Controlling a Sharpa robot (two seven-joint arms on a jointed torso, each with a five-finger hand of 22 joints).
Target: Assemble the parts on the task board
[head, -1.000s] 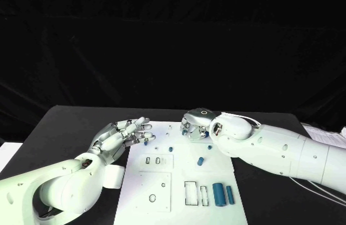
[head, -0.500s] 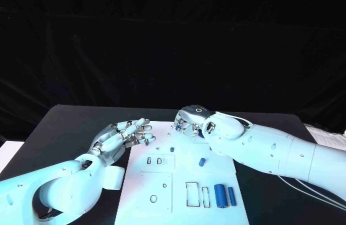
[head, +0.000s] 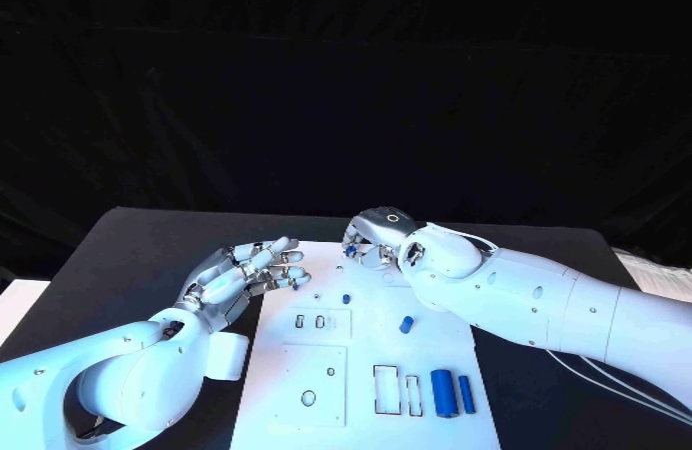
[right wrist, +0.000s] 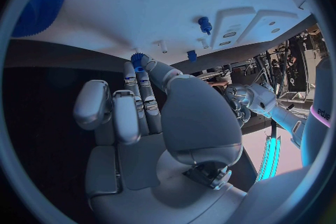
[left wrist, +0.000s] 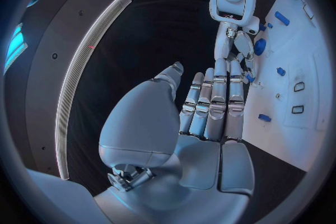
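Blue little gear [right wrist: 137, 58] sits pinched between the thumb and a fingertip of the right hand [head: 378, 242], up over the far end of the white task board [head: 361, 380]. The left hand [head: 242, 276] hangs at the board's left edge with its fingers spread and nothing in it. 2 blue tubes [head: 451, 392] lie side by side at the board's near end.

No legible text — no labels, no numbers.
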